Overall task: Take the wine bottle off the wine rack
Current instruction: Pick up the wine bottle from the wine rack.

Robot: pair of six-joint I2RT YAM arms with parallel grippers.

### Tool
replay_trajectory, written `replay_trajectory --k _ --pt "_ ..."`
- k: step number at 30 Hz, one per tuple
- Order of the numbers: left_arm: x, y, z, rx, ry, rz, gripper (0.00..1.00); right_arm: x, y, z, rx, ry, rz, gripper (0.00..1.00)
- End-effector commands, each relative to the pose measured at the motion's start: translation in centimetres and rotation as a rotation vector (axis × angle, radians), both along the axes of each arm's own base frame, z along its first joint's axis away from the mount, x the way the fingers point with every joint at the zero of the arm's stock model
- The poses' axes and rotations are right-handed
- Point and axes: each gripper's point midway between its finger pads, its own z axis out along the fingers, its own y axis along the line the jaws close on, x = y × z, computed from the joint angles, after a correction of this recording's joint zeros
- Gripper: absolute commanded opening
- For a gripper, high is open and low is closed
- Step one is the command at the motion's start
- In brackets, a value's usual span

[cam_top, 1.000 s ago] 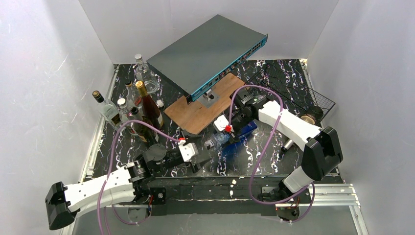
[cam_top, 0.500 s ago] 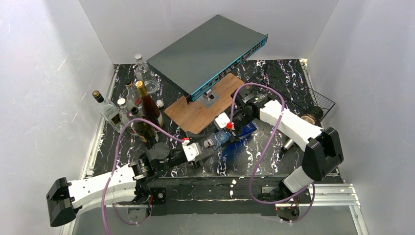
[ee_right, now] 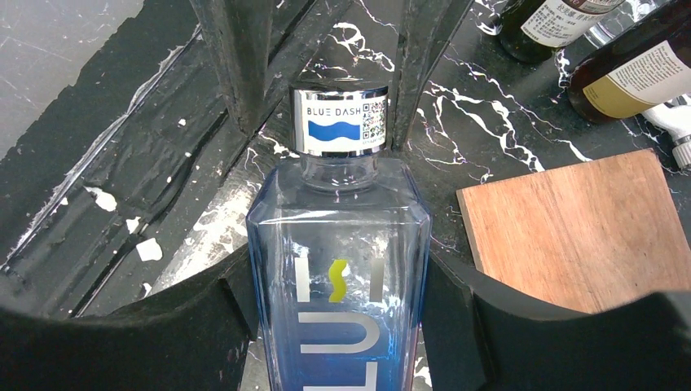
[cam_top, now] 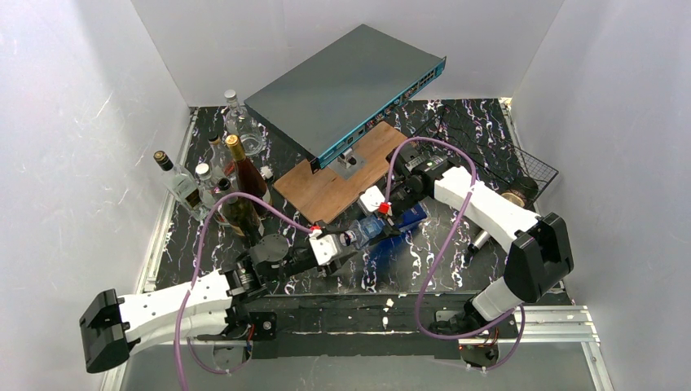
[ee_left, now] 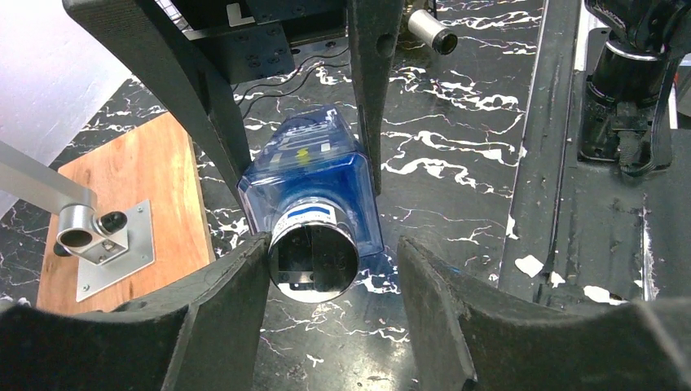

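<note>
Right gripper [ee_right: 338, 281] pinches the blue bottle [ee_right: 338, 204] by its body, lying on its side over the black table [cam_top: 473, 122] beside the wooden board [cam_top: 334, 183], well apart from the wire rack [cam_top: 534, 167]. Left gripper [ee_left: 330, 261] straddles the silver cap [ee_left: 314, 252], jaws spread, a gap on one side.

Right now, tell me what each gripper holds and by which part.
The right gripper holds the blue bottle by its square body. The left gripper brackets the silver cap with a gap on one side, so it grips nothing yet.
</note>
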Motion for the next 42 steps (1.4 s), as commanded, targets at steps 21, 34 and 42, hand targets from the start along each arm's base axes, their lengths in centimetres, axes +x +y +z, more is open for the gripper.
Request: replay_trajectory --k 21,34,42 --pt "0.8 -1.2 2.7 -0.061 -0.028 0.016 0.39 -0.7 0.6 4.1 0.127 -0.016 0.023 0.11" --pt "1.0 -1.4 3.3 -0.089 0.022 0.037 0.0 -1.0 0.3 3.7 0.121 -0.015 0.024 0.39" --pt "0.8 -0.9 4.4 -0.051 0.051 0.047 0.0 -1.1 -0.4 3.9 0.104 -0.011 0.015 0.98"
